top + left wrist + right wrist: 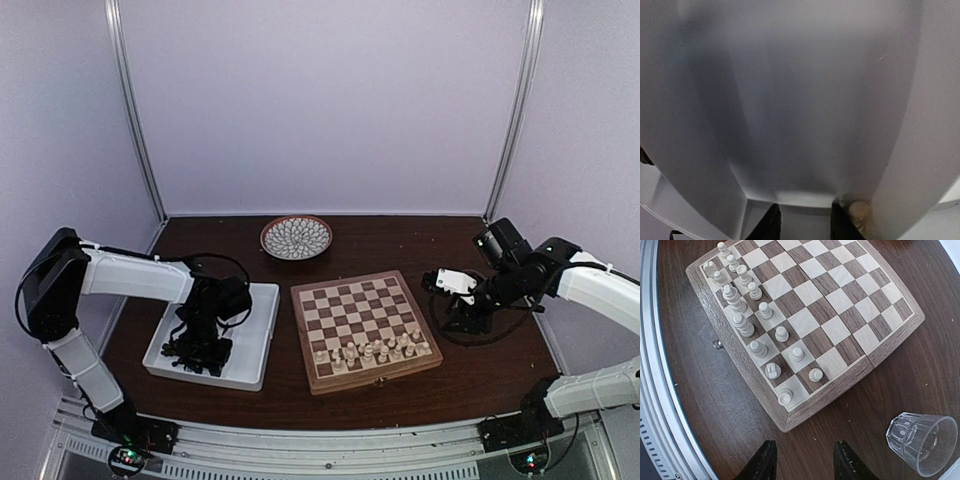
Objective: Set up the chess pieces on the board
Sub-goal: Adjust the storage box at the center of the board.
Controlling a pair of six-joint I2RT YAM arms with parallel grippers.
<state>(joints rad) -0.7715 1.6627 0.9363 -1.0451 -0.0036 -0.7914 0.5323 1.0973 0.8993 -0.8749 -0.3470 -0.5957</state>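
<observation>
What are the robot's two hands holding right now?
Nothing. The right gripper hangs open over the dark wooden table; the left gripper is open in the white tray, beside a cream chess piece.

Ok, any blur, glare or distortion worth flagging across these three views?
Top external: dim and soft, the chess pieces barely resolved on the board. Left wrist: nearly all out-of-focus white tray wall, only one cream piece legible. Right wrist: sharp, but the board's edges bow from the wide lens and the glass catches highlights.
</observation>
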